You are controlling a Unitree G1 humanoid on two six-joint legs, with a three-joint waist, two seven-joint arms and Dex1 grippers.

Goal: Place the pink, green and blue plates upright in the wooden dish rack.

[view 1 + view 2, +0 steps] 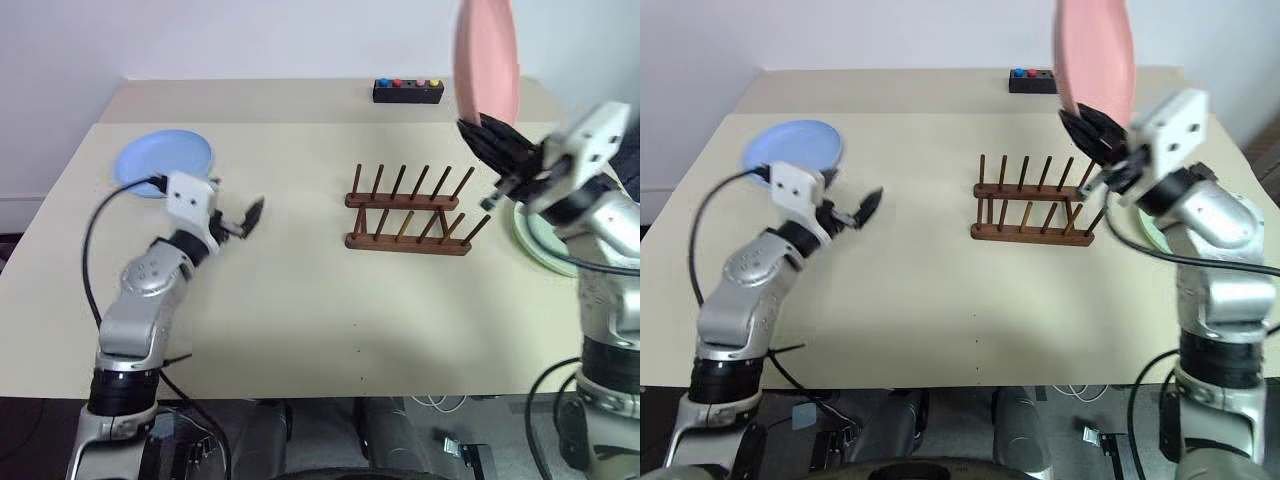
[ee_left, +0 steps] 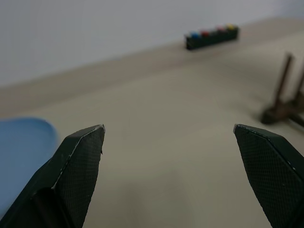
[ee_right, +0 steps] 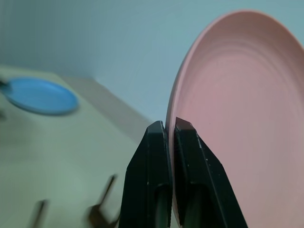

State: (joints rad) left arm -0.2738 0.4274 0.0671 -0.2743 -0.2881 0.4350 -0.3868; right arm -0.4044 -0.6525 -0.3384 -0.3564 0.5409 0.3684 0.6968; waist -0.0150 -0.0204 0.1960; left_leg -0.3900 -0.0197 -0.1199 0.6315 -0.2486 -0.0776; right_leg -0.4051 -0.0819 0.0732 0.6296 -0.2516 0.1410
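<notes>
No text, label, brand, number or sign can be read anywhere here. The small black box (image 1: 408, 91) at the far edge of the table (image 1: 300, 300) carries only plain coloured buttons, with no letters that I can make out.

I'm seeing a small black box with coloured buttons (image 1: 408, 90) sitting at the far edge of the beige table (image 1: 290, 300), close to the white wall (image 1: 250, 40). Its buttons are showing blue, red, pink and yellow in a row. White cables (image 1: 440, 402) are lying on the floor below the near edge.
</notes>
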